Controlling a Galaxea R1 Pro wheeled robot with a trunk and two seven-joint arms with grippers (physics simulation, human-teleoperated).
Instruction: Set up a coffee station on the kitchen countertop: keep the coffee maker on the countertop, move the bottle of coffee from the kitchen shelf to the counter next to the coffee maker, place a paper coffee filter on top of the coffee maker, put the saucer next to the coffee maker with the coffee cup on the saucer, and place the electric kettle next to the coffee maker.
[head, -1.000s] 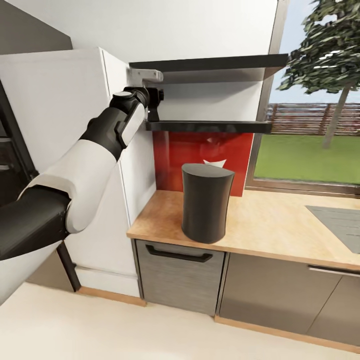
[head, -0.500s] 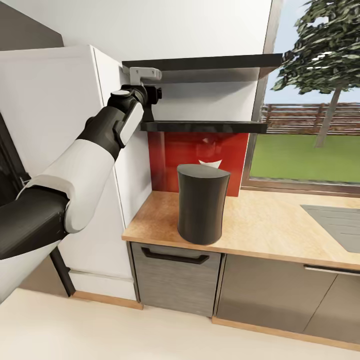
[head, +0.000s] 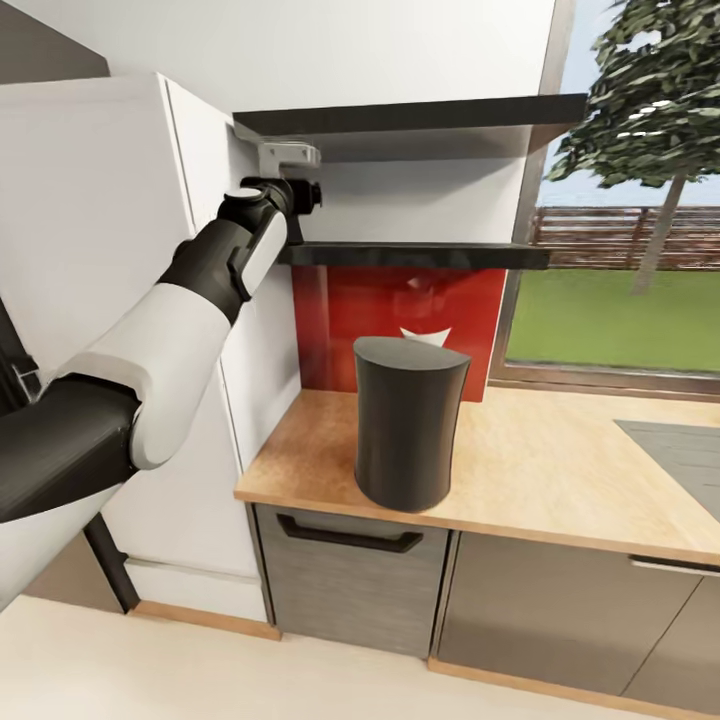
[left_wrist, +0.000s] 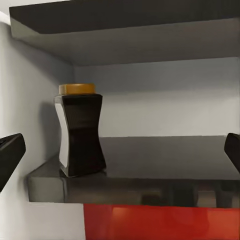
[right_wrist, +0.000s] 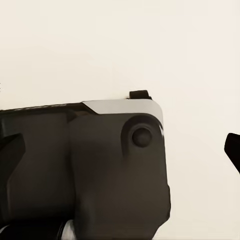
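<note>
The bottle of coffee (left_wrist: 80, 132), dark with a golden-brown cap, stands upright near the end of the lower black kitchen shelf (left_wrist: 165, 160), by the wall. My left gripper (left_wrist: 121, 152) is open in front of the shelf, level with the bottle, which stands nearer one finger (left_wrist: 10, 152). In the head view my left gripper (head: 300, 190) is raised between the two shelf boards (head: 420, 255). The tall dark grey coffee maker (head: 408, 420) stands on the kitchen countertop (head: 560, 470). My right gripper (right_wrist: 121, 148) is open and empty over pale floor. Saucer, cup and kettle are out of view.
A tall white cabinet (head: 100, 200) flanks the shelves and the counter's left end. A red backsplash (head: 400, 300) sits under the lower shelf, and a window (head: 630, 250) is to the right. A grey inset (head: 680, 445) lies in the counter at far right. Grey drawer fronts (head: 350, 535) are below.
The whole head picture has shifted, so the camera moved. My left gripper stays raised at the shelves, a little further in from their left end.
</note>
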